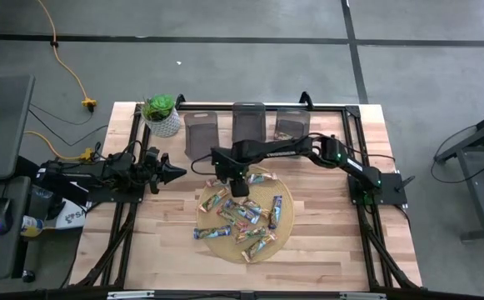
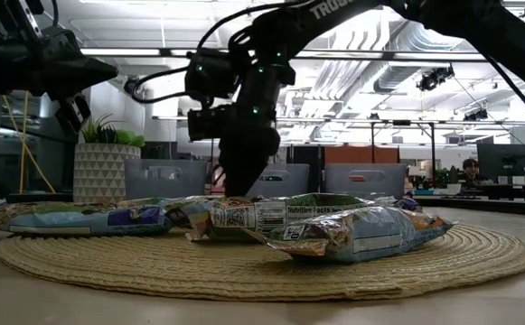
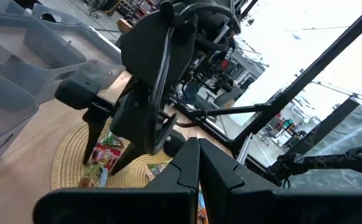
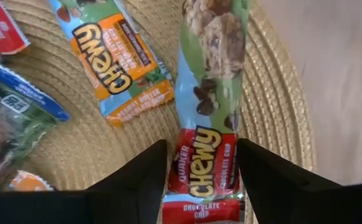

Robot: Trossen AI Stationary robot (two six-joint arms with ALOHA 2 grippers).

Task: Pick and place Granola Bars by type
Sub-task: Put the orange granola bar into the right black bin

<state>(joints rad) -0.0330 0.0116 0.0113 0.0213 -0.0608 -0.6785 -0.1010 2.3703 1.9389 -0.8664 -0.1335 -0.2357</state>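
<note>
**Right gripper straddling a chocolate chip Chewy bar**

The right gripper (image 4: 199, 174) is reaching down over the woven mat (image 1: 211, 237), its fingers spread either side of a chocolate chip Chewy bar (image 4: 209, 106) whose long axis is running straight out ahead of them. The left gripper (image 1: 175, 172), closed, is waiting beside the mat.

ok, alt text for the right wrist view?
The right gripper has its two dark fingers open on either side of a green and red Chewy chocolate chip bar lying on the straw mat. An orange Chewy bar and other wrapped bars lie beside it.
</note>
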